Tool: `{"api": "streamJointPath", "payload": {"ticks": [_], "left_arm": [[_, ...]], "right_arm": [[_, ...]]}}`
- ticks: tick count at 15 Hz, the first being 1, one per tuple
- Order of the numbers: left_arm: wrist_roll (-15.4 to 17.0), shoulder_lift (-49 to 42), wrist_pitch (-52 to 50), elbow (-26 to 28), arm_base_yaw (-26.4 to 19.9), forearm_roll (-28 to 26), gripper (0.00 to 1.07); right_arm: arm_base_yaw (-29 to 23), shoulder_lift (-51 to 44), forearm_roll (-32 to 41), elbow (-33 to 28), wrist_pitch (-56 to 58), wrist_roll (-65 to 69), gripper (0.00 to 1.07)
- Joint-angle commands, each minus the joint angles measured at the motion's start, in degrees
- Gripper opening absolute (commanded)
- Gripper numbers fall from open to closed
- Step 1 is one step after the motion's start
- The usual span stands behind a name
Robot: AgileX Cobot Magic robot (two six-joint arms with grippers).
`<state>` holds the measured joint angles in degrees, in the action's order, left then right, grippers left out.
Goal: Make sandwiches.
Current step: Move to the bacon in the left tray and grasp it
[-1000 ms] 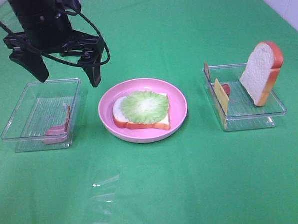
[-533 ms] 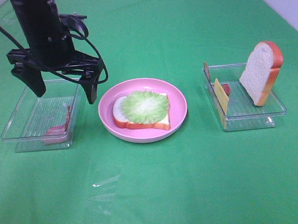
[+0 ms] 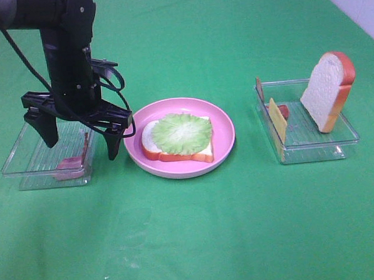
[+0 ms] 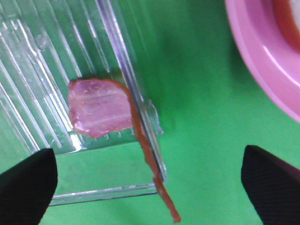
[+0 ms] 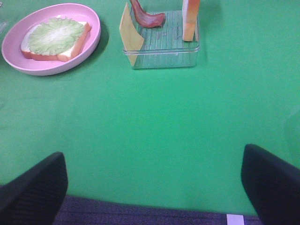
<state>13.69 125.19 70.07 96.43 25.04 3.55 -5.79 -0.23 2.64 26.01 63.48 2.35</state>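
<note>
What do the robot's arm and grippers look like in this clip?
The left arm is all black, with black cables looping beside its wrist. The left gripper has two tapered, pointed black fingers. The right gripper shows only as two dark rounded fingertips. No markings visible.

Black left pincer [image 3: 81, 150] pointing straight down, jaws spread wide, right pincer [image 5: 150, 187] jaws also wide apart

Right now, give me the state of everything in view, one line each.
left gripper: open, either side of the bacon strip
right gripper: open, empty
bacon strip: ungripped, against the left tray's wall
sandwich: unfinished, one slice and lettuce on the pink plate
bread slice: upright, leaning in the right tray
cheese: on edge at the right tray's wall
</note>
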Motion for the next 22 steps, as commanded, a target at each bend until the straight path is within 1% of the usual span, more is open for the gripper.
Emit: {"api": "streamJointPath", "payload": {"ticks": [1, 7, 9, 12, 13, 14, 20, 22], "left_arm": [[1.26, 1.15, 4.3, -0.57, 0.06, 1.2, 1.02], [1.26, 2.52, 1.83, -0.57, 0.06, 1.09, 1.0], [1.26, 2.52, 1.78, -0.57, 0.06, 1.43, 0.97], [1.26, 2.52, 1.43, -0.57, 0.06, 1.49, 0.72], [1.26, 2.52, 1.38, -0.57, 0.06, 1.49, 0.66], [1.26, 2.52, 1.38, -0.57, 0.06, 1.49, 0.64], [1.26, 2.52, 1.83, -0.57, 0.06, -0.86, 0.64], [1.26, 2.46, 1.72, -0.52, 0.06, -0.86, 0.62]], "right_arm": [[0.0, -0.92, 0.17, -0.17, -0.46, -0.29, 0.96], [0.0, -0.92, 0.17, -0.17, -0.46, -0.29, 0.96], [0.0, -0.92, 0.17, -0.17, -0.46, -0.29, 0.96], [0.0, -0.92, 0.17, -0.17, -0.46, -0.29, 0.96], [0.0, -0.92, 0.17, -0.17, -0.46, -0.29, 0.96], [0.0, -0.92, 0.17, -0.17, -0.46, -0.29, 0.96], [0.0, -0.92, 0.17, -0.17, -0.46, -0.29, 0.96], [0.0, -0.92, 0.17, -0.17, -0.46, -0.29, 0.96]]}}
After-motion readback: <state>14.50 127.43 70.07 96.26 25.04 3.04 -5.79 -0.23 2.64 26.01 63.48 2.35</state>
